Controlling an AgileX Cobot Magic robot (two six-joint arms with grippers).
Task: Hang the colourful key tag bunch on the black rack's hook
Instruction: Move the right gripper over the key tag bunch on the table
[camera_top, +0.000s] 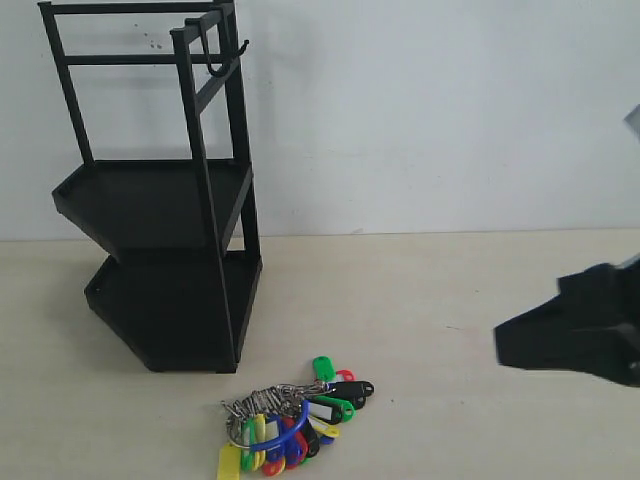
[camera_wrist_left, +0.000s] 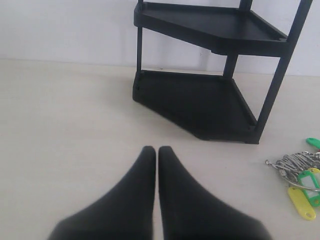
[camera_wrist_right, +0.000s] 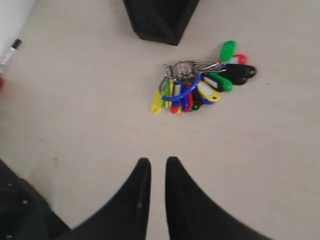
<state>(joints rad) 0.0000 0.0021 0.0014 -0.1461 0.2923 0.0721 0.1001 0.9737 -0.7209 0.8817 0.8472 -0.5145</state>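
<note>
The colourful key tag bunch (camera_top: 290, 420) lies flat on the pale table near the front edge, just in front of the black rack (camera_top: 160, 200). The hook (camera_top: 225, 65) juts from the rack's top rail with nothing on it. My right gripper (camera_top: 500, 345) hovers to the right of the bunch, apart from it. In the right wrist view the bunch (camera_wrist_right: 200, 87) lies well ahead of the right gripper (camera_wrist_right: 158, 160), whose jaws stand slightly open and hold nothing. The left gripper (camera_wrist_left: 157, 148) is shut and empty over bare table, with the rack (camera_wrist_left: 210, 100) ahead and the bunch (camera_wrist_left: 300, 180) off to one side.
A white wall (camera_top: 450, 100) stands close behind the rack. A marker pen (camera_wrist_right: 10, 52) lies at the table's edge in the right wrist view. A dark piece of equipment (camera_wrist_right: 15, 210) sits beside the right gripper.
</note>
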